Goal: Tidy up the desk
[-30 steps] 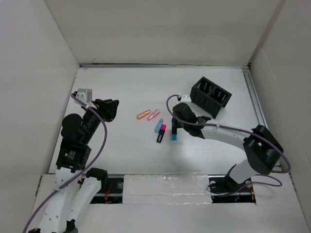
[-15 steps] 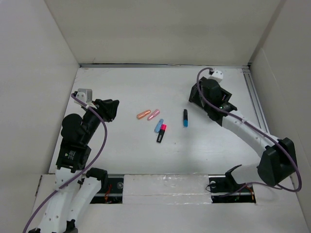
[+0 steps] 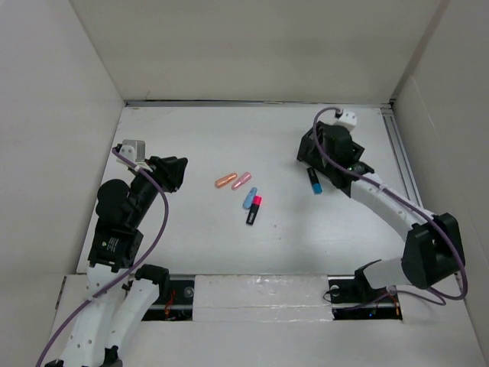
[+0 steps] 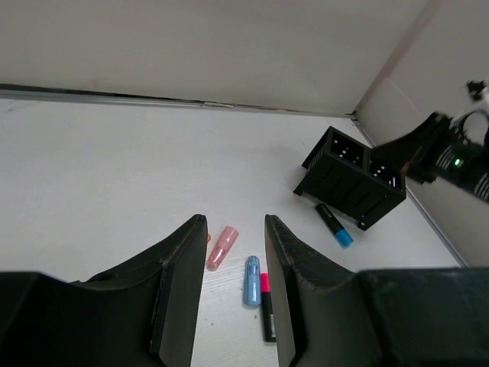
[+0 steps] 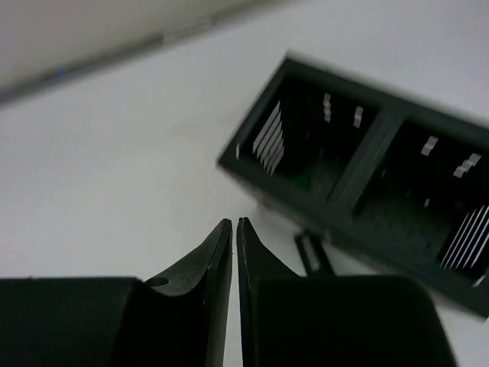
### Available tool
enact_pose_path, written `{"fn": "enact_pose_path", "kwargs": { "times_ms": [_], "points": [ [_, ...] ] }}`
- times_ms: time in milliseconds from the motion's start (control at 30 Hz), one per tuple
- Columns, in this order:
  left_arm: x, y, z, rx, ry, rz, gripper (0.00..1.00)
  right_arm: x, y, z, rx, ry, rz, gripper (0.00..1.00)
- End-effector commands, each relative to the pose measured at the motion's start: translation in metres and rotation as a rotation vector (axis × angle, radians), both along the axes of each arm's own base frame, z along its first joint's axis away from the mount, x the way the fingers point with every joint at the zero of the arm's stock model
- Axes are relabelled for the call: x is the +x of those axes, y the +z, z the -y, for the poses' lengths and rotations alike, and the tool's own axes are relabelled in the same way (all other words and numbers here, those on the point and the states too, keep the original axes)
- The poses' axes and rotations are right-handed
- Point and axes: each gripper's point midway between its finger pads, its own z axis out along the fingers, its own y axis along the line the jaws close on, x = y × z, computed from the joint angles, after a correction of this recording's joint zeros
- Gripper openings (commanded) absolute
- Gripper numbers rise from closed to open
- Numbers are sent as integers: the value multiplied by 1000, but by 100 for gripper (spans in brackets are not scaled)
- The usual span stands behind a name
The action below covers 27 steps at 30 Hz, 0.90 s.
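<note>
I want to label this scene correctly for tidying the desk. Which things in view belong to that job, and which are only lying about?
Belong to the job:
desk
black organizer
blue marker
pink-capped marker
light-blue tube
pink tube
orange tube

Only there, not part of it:
white walls
purple cable

1. Black organizer bin (image 4: 353, 180), 2 open compartments side by side, slotted walls.
2. Black marker with blue cap (image 3: 314, 180), lying flat just beside the bin's front wall.
3. Black highlighter with pink cap (image 3: 253, 209), lying flat, mid-surface.
4. Light-blue highlighter (image 3: 249, 197), close alongside item 3; contact cannot be told.
5. Pink capsule-shaped item (image 3: 242, 181) and orange one (image 3: 225, 181), side by side, just beyond item 4.
6. White wall panels (image 3: 252, 46), upright on 3 sides.
</note>
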Motion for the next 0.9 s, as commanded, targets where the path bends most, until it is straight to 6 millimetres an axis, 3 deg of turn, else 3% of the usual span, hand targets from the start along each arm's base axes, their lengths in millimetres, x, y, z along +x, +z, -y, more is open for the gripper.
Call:
{"fn": "enact_pose_path", "kwargs": {
  "times_ms": [0,33,133,233,367,533,600,667,867],
  "points": [
    [0,10,3,-5,-22,47,33,-33,-41,-35,3,101,-54,13],
    [0,10,4,-6,-27,46,33,-46,-65,-39,-14,101,-97,15],
    [1,10,5,-7,-28,46,33,-53,-96,-21,-57,18,-155,25],
    [1,10,5,-9,-28,47,33,-52,-115,3,-96,-54,-211,39],
    [1,9,4,-9,-25,45,33,-47,-153,15,-105,-81,-313,46],
    [1,9,5,-9,-28,45,33,-38,-148,20,-109,-85,-320,47],
    [1,9,5,-7,-30,46,33,-44,-163,19,-105,-46,-407,45],
    [0,11,5,-8,-30,50,33,-43,-166,15,-90,-15,-432,39],
    [-4,15,3,-12,-27,68,33,-50,-174,22,-61,14,-506,41]
  ]
}}
